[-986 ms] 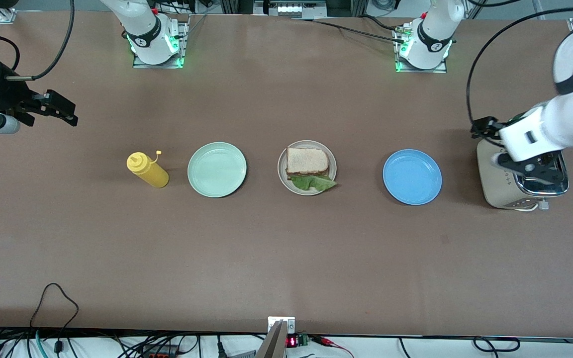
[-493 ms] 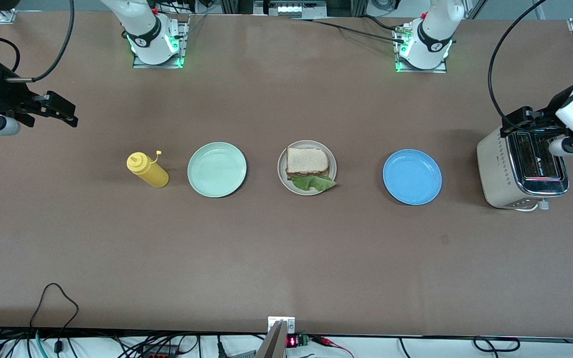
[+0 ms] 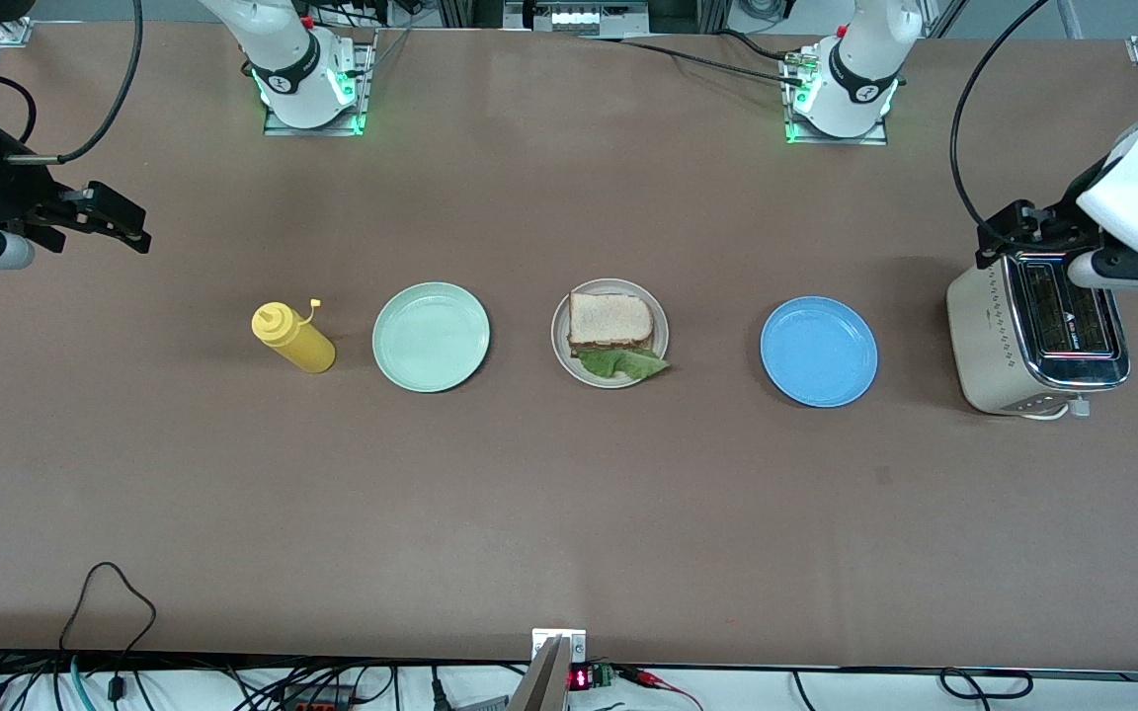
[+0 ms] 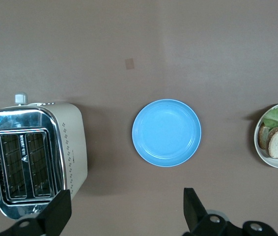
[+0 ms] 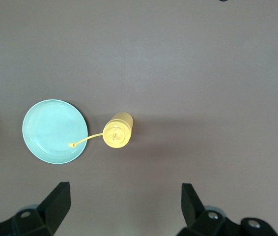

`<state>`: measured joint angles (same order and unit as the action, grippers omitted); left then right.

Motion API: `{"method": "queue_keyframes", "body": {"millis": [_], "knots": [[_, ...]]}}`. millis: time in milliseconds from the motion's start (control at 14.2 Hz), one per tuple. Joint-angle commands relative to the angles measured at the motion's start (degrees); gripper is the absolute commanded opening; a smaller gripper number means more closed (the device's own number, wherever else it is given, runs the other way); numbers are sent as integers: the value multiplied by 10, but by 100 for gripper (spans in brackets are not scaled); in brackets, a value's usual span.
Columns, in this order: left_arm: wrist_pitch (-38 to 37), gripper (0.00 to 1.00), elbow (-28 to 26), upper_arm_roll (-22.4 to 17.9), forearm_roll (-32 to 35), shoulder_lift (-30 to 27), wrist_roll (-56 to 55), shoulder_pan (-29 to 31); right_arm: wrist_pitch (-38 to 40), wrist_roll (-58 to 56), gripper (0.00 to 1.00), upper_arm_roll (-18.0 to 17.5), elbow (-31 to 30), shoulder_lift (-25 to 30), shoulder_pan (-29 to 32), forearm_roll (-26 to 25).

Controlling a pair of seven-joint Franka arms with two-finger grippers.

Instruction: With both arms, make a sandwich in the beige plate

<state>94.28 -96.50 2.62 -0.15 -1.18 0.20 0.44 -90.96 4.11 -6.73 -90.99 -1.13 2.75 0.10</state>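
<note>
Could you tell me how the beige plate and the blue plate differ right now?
The beige plate holds the sandwich; the blue plate holds nothing. The beige plate looks about the same size, and the blue plate sits nearer the toaster. Both are round, shallow and flat on the table.

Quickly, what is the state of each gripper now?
Left gripper: open, empty, above the toaster.
Right gripper: open, empty.

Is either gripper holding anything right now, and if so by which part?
Nothing is held. The left gripper hangs open above the toaster; the right gripper is open at the right arm's end. The sandwich sits on the beige plate.
</note>
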Motion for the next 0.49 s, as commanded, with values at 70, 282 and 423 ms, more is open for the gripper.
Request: {"method": "queue_keyframes", "body": {"millis": [70, 282, 423], "knots": [[-10, 100, -19, -10, 0, -29, -4, -11, 3, 4, 100, -7, 11, -4, 7, -4], [-23, 100, -16, -10, 1, -32, -4, -21, 3, 5, 100, -7, 11, -4, 8, -4], [-26, 100, -15, -9, 9, -32, -3, -22, 2, 5, 100, -7, 11, -4, 8, -4]]}}
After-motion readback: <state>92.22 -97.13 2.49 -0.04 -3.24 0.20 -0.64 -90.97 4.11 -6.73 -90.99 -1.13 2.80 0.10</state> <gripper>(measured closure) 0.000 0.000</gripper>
